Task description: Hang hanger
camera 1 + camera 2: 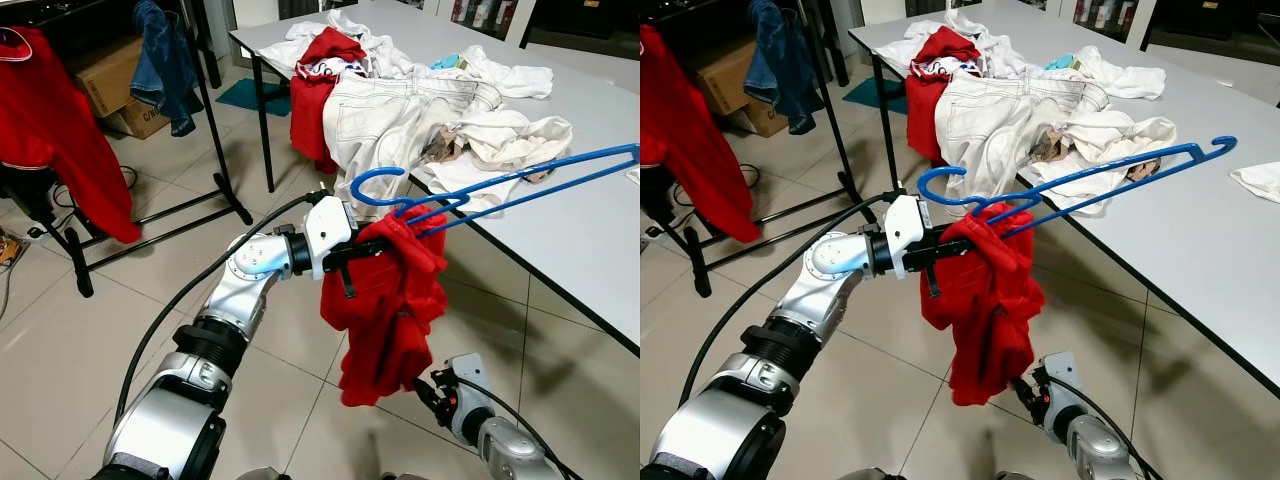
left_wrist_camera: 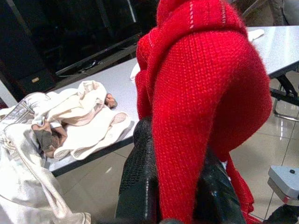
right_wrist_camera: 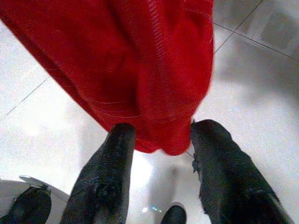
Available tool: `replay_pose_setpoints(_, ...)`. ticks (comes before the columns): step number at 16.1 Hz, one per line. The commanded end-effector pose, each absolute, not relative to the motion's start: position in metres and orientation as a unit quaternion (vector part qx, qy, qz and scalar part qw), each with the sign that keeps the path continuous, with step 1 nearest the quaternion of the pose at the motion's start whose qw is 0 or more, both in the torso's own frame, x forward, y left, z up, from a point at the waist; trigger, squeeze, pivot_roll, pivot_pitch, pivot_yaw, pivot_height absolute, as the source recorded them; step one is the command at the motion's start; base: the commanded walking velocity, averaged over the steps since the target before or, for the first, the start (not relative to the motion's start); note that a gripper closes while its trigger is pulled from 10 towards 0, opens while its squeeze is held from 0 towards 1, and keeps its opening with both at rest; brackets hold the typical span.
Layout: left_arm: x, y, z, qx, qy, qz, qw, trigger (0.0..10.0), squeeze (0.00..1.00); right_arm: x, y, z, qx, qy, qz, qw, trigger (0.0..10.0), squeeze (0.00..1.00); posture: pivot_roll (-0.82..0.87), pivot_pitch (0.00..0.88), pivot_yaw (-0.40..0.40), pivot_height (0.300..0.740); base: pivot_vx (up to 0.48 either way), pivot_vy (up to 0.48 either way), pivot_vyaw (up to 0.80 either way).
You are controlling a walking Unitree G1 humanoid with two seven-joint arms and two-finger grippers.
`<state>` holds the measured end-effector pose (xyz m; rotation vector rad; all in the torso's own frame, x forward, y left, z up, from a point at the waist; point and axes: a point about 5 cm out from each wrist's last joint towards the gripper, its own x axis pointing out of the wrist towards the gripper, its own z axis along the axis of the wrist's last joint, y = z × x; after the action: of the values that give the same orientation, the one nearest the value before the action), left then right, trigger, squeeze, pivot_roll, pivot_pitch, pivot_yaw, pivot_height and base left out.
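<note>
A blue plastic hanger (image 1: 372, 174) is held level in the air, its hook pointing left and its long arm reaching out over the table edge. A red knit sweater (image 1: 390, 310) is draped on it and hangs down in a bunch. My left gripper (image 1: 360, 255) is just under the hook, shut on the sweater's top; in the left wrist view the red knit (image 2: 201, 93) is pinched between the black fingers (image 2: 138, 172). My right gripper (image 1: 425, 388) is low by the hem and open, with the hem (image 3: 159, 93) just above its fingertips (image 3: 119, 140).
A black clothes rack (image 1: 215, 150) stands at the left with a red garment (image 1: 60, 130) and a denim one (image 1: 160, 60) on it. The grey table (image 1: 580, 240) on the right carries a pile of white and red clothes (image 1: 420, 110). A cardboard box (image 1: 110, 80) sits behind the rack.
</note>
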<state>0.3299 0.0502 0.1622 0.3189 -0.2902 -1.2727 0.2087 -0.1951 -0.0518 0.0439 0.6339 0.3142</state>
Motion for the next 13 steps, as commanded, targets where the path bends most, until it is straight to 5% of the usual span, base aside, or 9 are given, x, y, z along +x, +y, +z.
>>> replay_pose_setpoints(1, 0.33, 0.048, 0.17, 0.15, -0.151, -0.59, 0.779, 10.0, 0.0, 0.211, -0.194, -0.051, 0.018, 0.308, 0.153, 0.939, 10.0, 0.0, -0.12, 0.0, 0.052, 0.74, 0.0, 0.0, 0.0)
replay_pose_setpoints(9, 0.327, 0.044, 0.169, 0.146, -0.153, -0.597, 0.774, 10.0, 0.0, 0.232, -0.162, -0.039, 0.043, 0.266, 0.194, 0.943, 10.0, 0.0, -0.12, 0.0, 0.051, 0.74, 0.0, 0.0, 0.0)
replay_pose_setpoints(10, 0.327, 0.044, 0.169, 0.145, -0.153, -0.597, 0.774, 10.0, 0.0, 0.235, -0.159, -0.036, 0.052, 0.253, 0.2, 0.945, 2.9, 0.0, -0.12, 0.0, 0.051, 0.74, 0.0, 0.0, 0.0)
replay_pose_setpoints(11, 0.327, 0.044, 0.169, 0.145, -0.153, -0.596, 0.774, 10.0, 0.0, 0.235, -0.158, -0.035, 0.058, 0.245, 0.204, 0.946, 0.0, 0.0, -0.12, 0.0, 0.05, 0.74, 0.0, 0.0, 0.0)
replay_pose_setpoints(13, 0.327, 0.044, 0.169, 0.146, -0.153, -0.596, 0.774, 10.0, 0.0, 0.235, -0.156, -0.031, 0.075, 0.221, 0.222, 0.947, 0.0, 0.0, -0.12, 0.0, 0.051, 0.74, 0.0, 0.0, 0.0)
